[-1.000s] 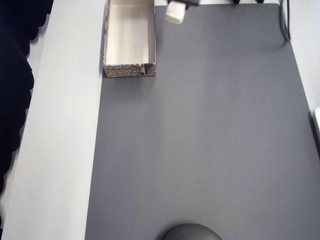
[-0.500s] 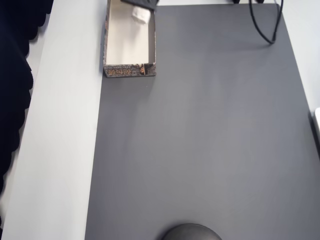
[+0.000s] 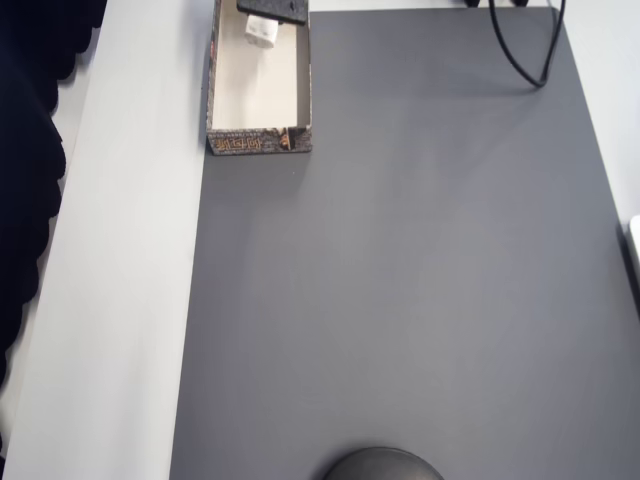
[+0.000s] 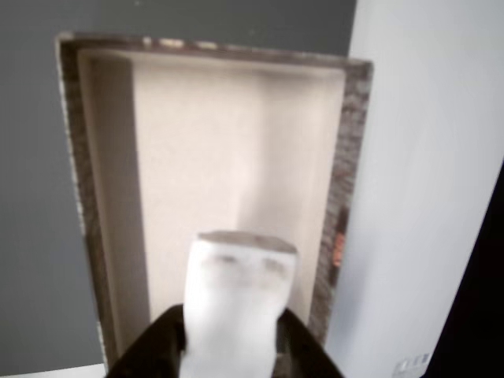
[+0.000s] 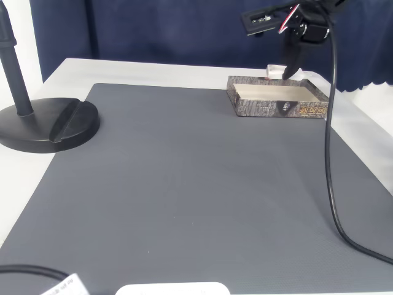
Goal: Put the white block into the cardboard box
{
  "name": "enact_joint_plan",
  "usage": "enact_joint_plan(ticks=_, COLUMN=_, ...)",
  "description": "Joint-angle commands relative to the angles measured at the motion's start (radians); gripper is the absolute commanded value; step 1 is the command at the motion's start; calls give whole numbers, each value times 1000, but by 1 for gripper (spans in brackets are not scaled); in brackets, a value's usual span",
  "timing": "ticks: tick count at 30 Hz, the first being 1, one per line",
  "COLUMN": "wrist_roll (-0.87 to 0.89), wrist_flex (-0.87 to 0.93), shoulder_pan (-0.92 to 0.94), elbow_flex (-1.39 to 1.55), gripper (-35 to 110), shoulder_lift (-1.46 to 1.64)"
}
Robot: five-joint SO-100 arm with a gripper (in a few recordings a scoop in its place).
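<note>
The gripper (image 4: 230, 346) is clamped on the one white block (image 4: 236, 303), a dark finger (image 4: 150, 350) on either side, holding it over the far end of the single cardboard box (image 4: 346, 157). The block seems to hang clear of the cream floor, though the overhead view leaves that uncertain. The box's cream inside looks bare, and the box sits at the grey mat's (image 3: 420, 280) edge.

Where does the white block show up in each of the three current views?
Overhead view: white block at top edge, over the box's far end.
Wrist view: bottom centre, between the claw's fingers.
Fixed view: upper right, just behind the box.
Shared landmark: the cardboard box.
</note>
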Motion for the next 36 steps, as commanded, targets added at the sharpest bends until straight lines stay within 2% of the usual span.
enact_joint_plan(ticks=1, wrist_roll=26, wrist_flex=-11, shoulder_pan=-18, elbow_flex=-74, gripper=-2, shoulder_lift=11)
enact_joint_plan(ticks=15, wrist_roll=94, wrist_flex=41, shoulder_pan=-11, elbow_flex=-202, gripper=-2, shoulder_lift=-80)
enact_joint_plan(ticks=36, wrist_roll=103, wrist_flex=-35, shoulder_pan=6, elbow_flex=-166, gripper=-2, shoulder_lift=-187)
